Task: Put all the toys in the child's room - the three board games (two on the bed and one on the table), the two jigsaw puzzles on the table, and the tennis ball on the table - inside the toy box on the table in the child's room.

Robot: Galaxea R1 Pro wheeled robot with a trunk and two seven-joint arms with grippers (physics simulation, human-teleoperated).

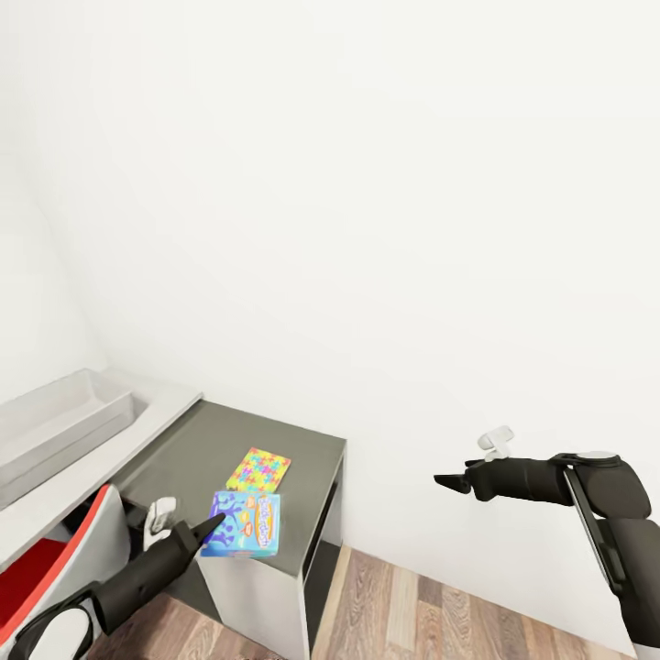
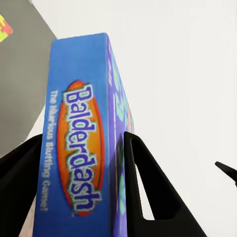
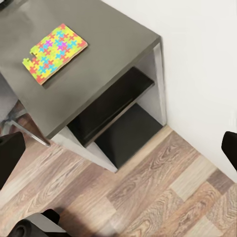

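Ahead, white wall (image 1: 367, 183) across most of the head view, wood plank floor (image 1: 440, 605) below. Long pale table (image 1: 101, 449) at left, carrying the light grey toy box (image 1: 55, 417) along its far edge. Lower grey side desk (image 1: 211, 449) adjoining it, with dark open shelves (image 3: 116, 106) under the top. Red and white chair (image 1: 55, 559) tucked near the left arm. Blue Balderdash board game (image 1: 243, 524) at the desk's near edge, clamped between the fingers of the left gripper (image 1: 203, 530), one dark finger (image 2: 148, 192) on each broad face. Left arm reaching forward low from the chair side. Jigsaw puzzle (image 1: 258, 469) flat on the desk top just beyond the game. Right gripper (image 1: 456, 482) held out level over the floor, well apart from the desk, fingers spread wide and empty.
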